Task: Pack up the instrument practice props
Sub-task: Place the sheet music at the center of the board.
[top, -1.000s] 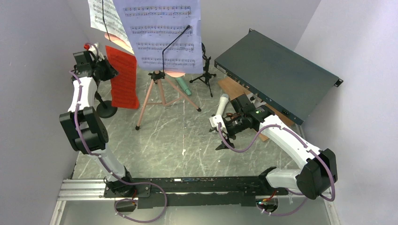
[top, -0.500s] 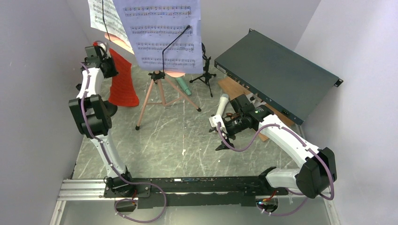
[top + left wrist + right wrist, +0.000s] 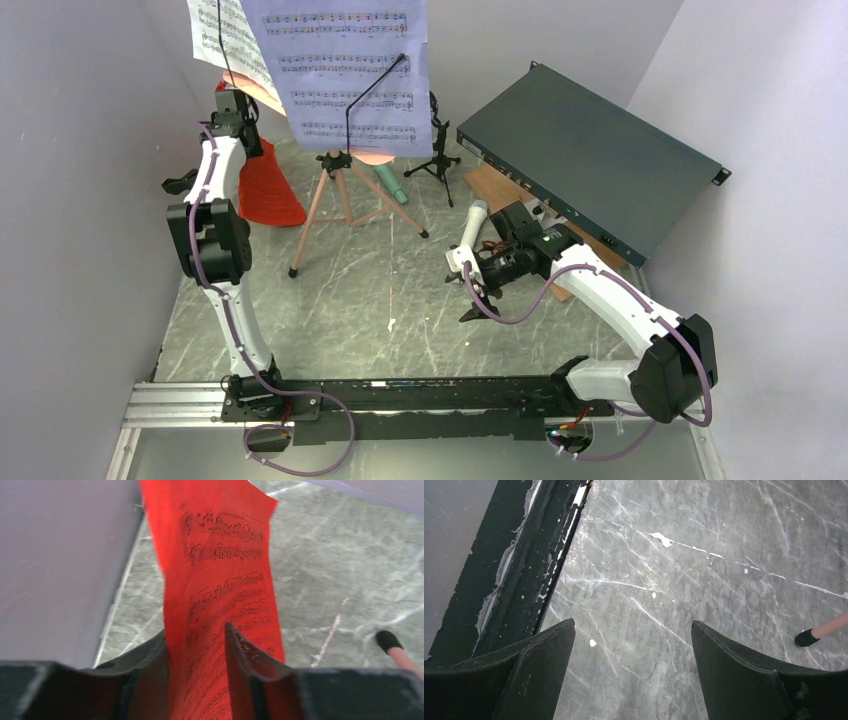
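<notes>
**Over by the left wall, a red page in a half-open gripper**

Up at the far left corner the left gripper (image 3: 195, 629) has its jaws partly apart, and the red page (image 3: 220, 570) runs through the gap between them. It hangs down from there, printed staves facing the wrist camera, and its lower end bunches on the grey marbled surface (image 3: 684, 555). I cannot tell whether either finger presses on the paper.

The right gripper (image 3: 633, 625) hovers low over the middle right of the surface, jaws spread wide with nothing between them. The white microphone (image 3: 472, 225) lies just beside that arm's wrist.

The pink tripod (image 3: 340, 190) stands at the back centre, with the lavender page (image 3: 345, 70) up on it and the white page (image 3: 225, 40) to its left. The green microphone (image 3: 392, 183) lies near the tripod's legs, and a black microphone mount (image 3: 437, 150) stands just right of it. The dark green box (image 3: 590, 160) sits at the back right, over one end of the wooden board (image 3: 490, 185).
</notes>
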Action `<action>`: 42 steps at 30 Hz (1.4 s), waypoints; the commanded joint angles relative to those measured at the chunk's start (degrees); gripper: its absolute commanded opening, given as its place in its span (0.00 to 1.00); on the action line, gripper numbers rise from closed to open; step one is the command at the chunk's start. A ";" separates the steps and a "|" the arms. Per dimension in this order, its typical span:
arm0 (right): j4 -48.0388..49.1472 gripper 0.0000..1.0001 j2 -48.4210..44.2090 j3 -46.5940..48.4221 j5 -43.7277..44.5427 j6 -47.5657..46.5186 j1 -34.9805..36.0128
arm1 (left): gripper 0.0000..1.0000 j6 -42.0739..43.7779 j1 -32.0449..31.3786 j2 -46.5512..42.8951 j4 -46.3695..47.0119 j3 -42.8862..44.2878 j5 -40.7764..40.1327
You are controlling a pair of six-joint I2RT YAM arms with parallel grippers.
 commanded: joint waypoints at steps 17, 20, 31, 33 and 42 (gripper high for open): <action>-2.06 0.90 0.00 0.13 -2.01 -2.59 -0.65 | 0.75 -5.84 -2.13 -24.67 -2.87 -14.84 -8.81; -2.74 0.90 -0.10 0.40 -2.39 -3.28 -0.88 | 0.82 -7.14 -0.78 -32.53 -2.66 -22.91 -1.21; -5.33 0.90 0.01 0.88 -2.82 -5.51 -1.71 | 0.89 -7.62 3.63 -53.08 0.01 -44.29 27.68; -5.98 0.90 -0.47 1.08 -3.17 -6.03 -2.71 | 0.90 -7.93 3.61 -56.29 0.65 -47.06 35.20; -6.73 0.90 0.14 1.19 -5.31 -6.52 -5.58 | 0.92 -16.26 3.61 -75.06 11.12 -55.73 56.35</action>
